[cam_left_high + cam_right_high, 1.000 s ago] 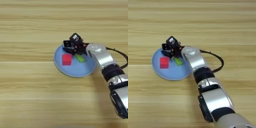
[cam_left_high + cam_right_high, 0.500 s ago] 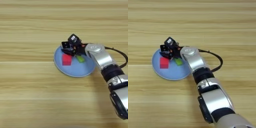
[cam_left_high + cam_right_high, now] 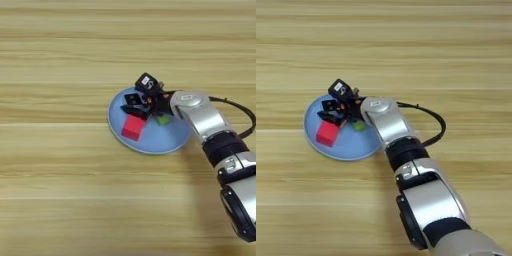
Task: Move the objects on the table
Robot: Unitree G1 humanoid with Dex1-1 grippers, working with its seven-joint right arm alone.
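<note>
Your silver forearm [image 3: 391, 127] enters from the near right edge of the worktop [image 3: 60, 190] and reaches toward its middle. There a round light-blue plate [image 3: 150, 144] lies flat on the wood.

Plate contents, near to far: the red cube [image 3: 132, 127] sits on the near left part of the plate, apart from the rim. The flat green block [image 3: 162, 120] lies to its right, just beside your wrist and partly covered by it. Beyond the red cube, over the far part of the plate, stands your end effector [image 3: 138, 100], its black fingers [image 3: 132, 98] close above the plate. A black piece with a white face [image 3: 146, 81] projects over the plate's far rim; it is part of the end effector.

End effector state: it is spread; you cannot tell whether it is still moving.
</note>
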